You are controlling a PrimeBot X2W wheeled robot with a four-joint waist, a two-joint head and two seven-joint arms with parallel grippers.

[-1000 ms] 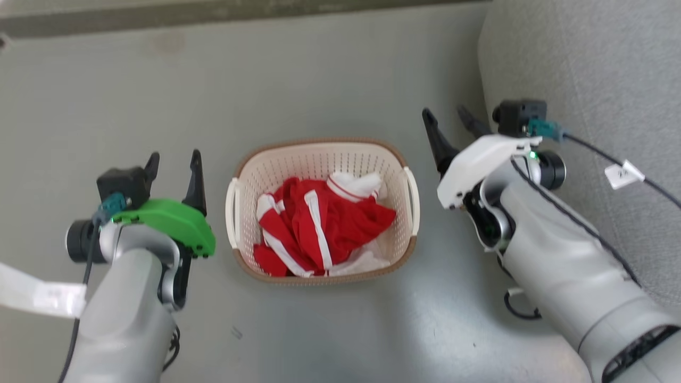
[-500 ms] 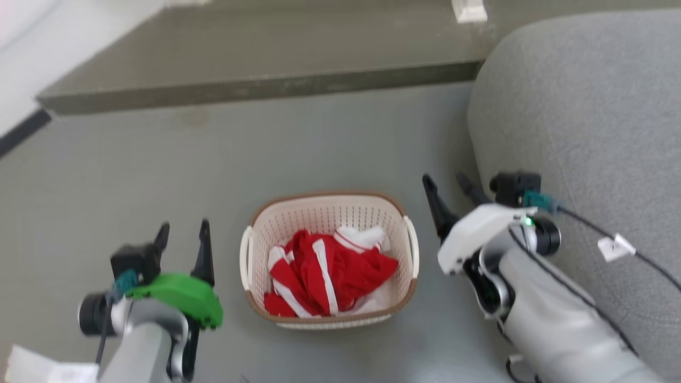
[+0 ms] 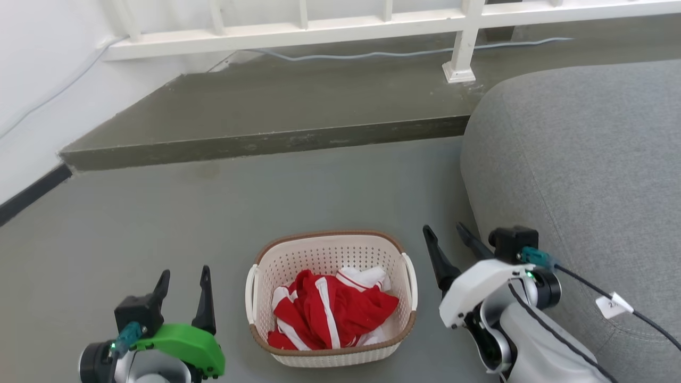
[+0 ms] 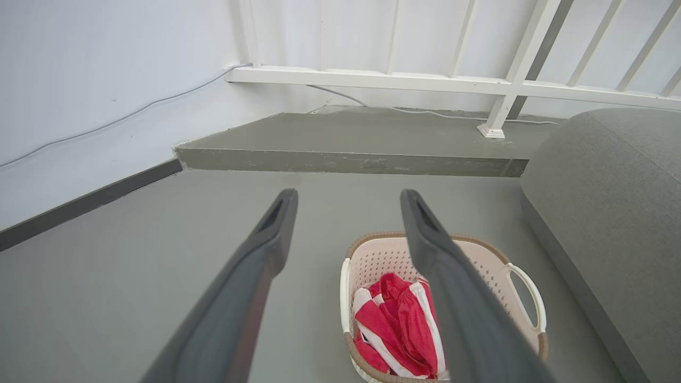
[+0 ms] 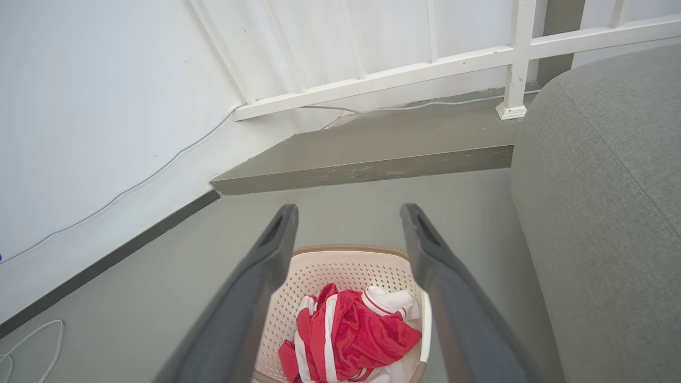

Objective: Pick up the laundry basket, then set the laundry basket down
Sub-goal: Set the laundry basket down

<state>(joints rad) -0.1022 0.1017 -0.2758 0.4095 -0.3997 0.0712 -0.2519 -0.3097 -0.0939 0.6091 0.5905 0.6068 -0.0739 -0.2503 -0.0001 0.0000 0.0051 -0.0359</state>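
You have grey floor (image 3: 159,223) ahead, met at its far edge by a low concrete step (image 3: 298,106) and at its left edge by a white wall with a dark skirting. A big grey upholstered sofa (image 3: 574,175) takes up the floor's right edge. A white railing (image 3: 319,32) runs along the back of the step, and a thin pale cable (image 3: 372,53) trails beneath it.

The laundry basket (image 3: 330,234) stands upright on the floor, well short of the step and near the sofa, though apart from it. Inside it lies a crumpled red garment with white stripes (image 3: 340,314), heaped toward the near end.

Your left gripper (image 3: 185,271) hangs just off the basket's left handle, with its fingers spread wide and nothing between them. Your right gripper (image 3: 442,227) hangs in the gap between the basket's right handle and the sofa, also spread wide and empty. Neither gripper touches the basket. A dark cord with a small white tag (image 3: 613,305) runs from the right wrist across the sofa's front.
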